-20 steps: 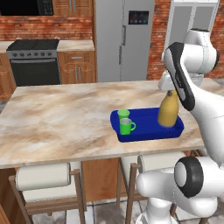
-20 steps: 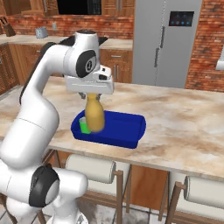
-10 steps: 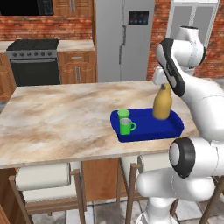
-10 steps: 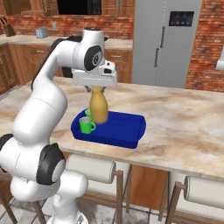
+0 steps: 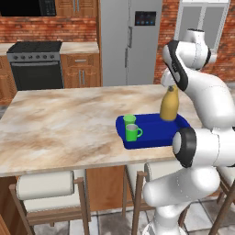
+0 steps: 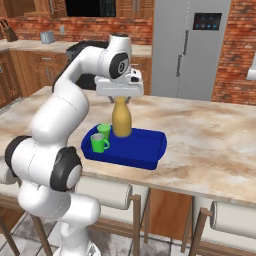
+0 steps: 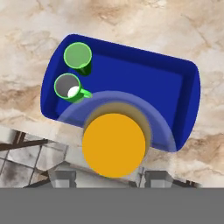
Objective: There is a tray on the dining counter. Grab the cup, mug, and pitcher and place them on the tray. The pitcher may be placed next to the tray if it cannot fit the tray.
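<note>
brick walls (image 5: 69, 28), steel fridge (image 5: 130, 41)

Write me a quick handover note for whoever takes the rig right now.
Gripper: at the neck of the pitcher, fingers either side; pitcher is held.
Tray sits on the dining counter. Cup and mug stand side by side at one end of it; pitcher hangs upright from the gripper above it.
Done: cup and mug are on the tray.
Left: lower the pitcher onto the tray, let go and lift clear.
</note>
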